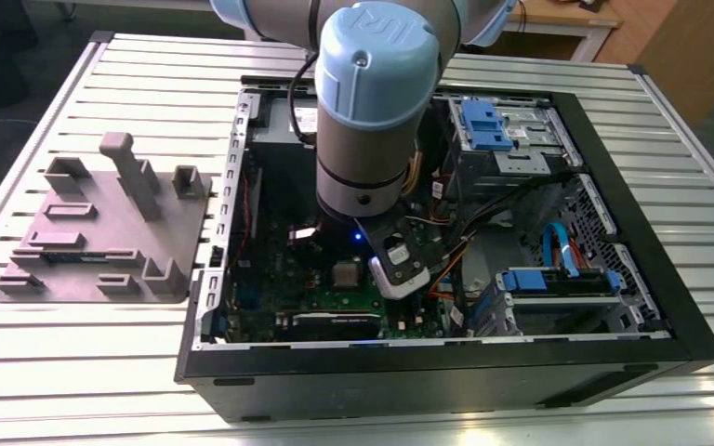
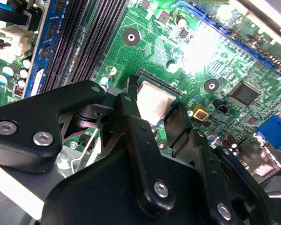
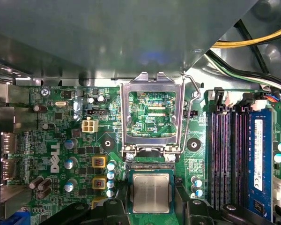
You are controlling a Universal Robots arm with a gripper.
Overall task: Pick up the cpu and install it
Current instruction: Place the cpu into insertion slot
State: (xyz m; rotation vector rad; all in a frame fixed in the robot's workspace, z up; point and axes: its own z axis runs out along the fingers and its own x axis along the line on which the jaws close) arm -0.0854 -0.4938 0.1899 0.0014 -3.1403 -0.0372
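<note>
The gripper (image 2: 154,110) pinches the cpu (image 3: 151,192), a finger (image 2: 131,105) against each edge, over the socket (image 3: 151,166). The open load plate (image 3: 152,115) stands just ahead of the fingertips. It probably needs level, square seating with no sliding. Count: two fingers, one cpu, one load plate, one memory module (image 3: 259,154).

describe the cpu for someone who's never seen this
Look inside the open computer case at the green motherboard. Beside the raised metal frame sits the cpu, a flat square whose shiny silver-grey top sets it apart from the black memory slots.
</note>
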